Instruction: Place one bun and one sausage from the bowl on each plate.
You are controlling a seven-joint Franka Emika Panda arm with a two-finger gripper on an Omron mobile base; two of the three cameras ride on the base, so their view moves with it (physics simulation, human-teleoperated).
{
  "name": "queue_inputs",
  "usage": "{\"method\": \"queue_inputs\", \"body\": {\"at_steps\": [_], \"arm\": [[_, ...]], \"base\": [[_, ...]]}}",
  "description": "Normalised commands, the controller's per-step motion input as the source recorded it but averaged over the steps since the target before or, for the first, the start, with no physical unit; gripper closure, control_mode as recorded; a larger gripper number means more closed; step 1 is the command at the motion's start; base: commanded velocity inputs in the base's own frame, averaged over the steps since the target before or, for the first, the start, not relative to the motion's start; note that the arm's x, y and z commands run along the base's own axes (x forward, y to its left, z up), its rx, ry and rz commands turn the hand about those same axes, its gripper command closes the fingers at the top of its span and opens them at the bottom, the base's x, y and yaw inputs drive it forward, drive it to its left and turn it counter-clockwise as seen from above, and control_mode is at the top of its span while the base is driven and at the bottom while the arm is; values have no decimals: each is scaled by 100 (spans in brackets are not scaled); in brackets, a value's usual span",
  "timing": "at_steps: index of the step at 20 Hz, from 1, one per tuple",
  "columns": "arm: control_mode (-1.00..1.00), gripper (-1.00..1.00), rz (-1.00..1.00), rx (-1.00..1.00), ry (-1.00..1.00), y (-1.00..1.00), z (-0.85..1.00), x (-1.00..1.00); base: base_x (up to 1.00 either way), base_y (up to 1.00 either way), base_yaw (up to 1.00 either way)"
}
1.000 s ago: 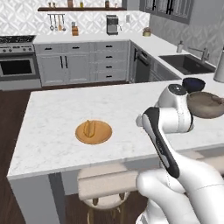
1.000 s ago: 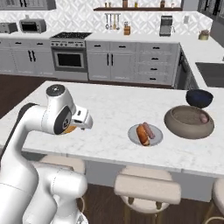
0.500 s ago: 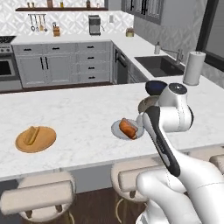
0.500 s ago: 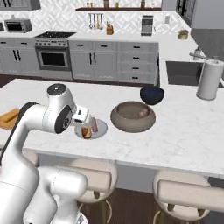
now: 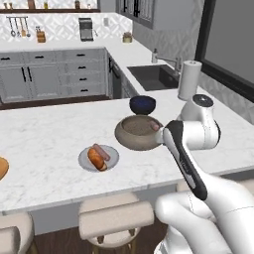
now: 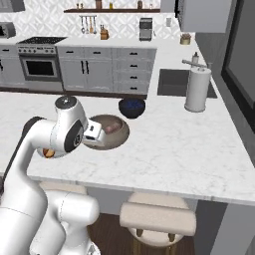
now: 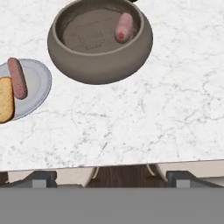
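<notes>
White marble is stretching across the kitchen island counter (image 5: 44, 129) where the robot arm is working, its gripper (image 7: 109, 179) hanging over the counter's near edge, the two dark fingertips (image 7: 41, 178) standing wide apart at the bottom of the hand view with nothing between them. The speckled brownish-grey bowl (image 7: 99, 65) is sitting ahead of the hand, with one pink sausage (image 7: 124, 27) lying inside near its right wall. Just beside the bowl, apart from it, the light grey plate (image 5: 110, 153) is carrying a bun (image 5: 95, 158) and another sausage (image 5: 102, 151) side by side. A dark blue bowl (image 5: 142, 104) is standing just behind the speckled bowl, and a paper towel roll (image 5: 189, 79) is standing upright further along the counter near the sink (image 5: 154, 77). At the left edge of the left base view, a sliver of the wooden plate (image 5: 2, 168) is showing, well apart from the grey one.
</notes>
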Motion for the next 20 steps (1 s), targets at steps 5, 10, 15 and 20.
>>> {"method": "queue_inputs", "body": {"at_steps": [5,10,15,20], "arm": [[100,-100,0,0,0,0,0,0],[100,-100,0,0,0,0,0,0],[-100,-100,2,-7,8,14,43,75],[-100,-100,1,-8,3,1,58,99]], "base": [[66,-6,-21],[34,0,0],[9,0,1],[0,0,0]]}}
